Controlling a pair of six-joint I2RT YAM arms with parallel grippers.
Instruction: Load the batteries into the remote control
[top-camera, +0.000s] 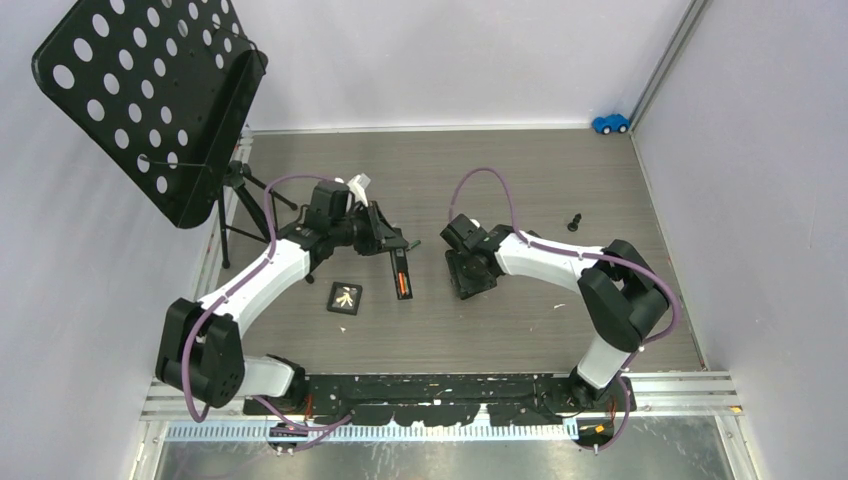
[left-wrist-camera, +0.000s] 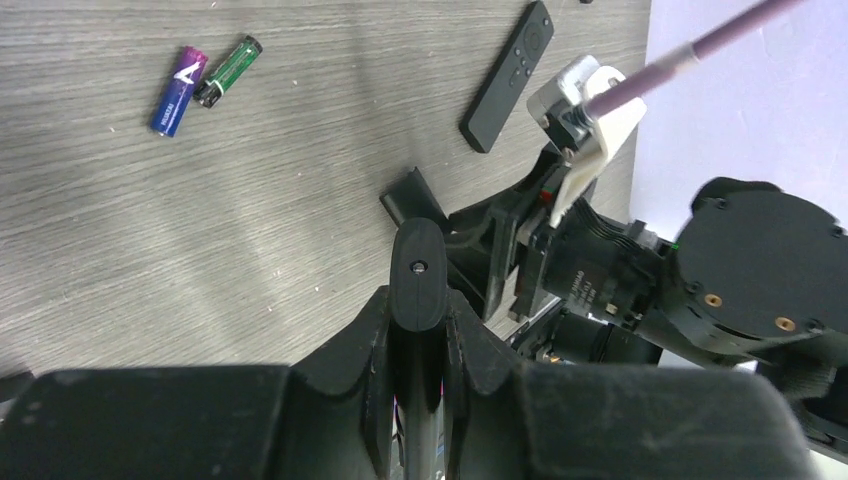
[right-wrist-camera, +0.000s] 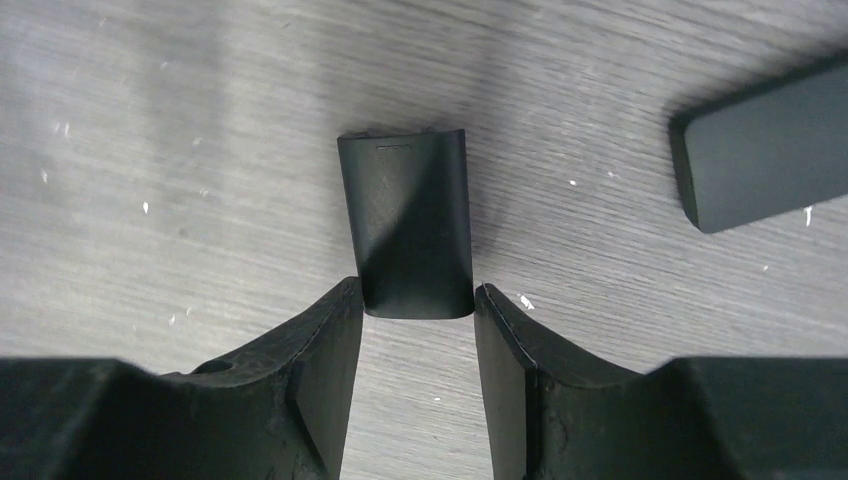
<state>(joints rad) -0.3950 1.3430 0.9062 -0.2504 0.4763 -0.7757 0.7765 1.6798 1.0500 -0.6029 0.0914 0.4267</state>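
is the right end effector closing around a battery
No, the right end effector has a flat black cover plate between its fingertips, and nothing cylindrical or coloured is in that view.
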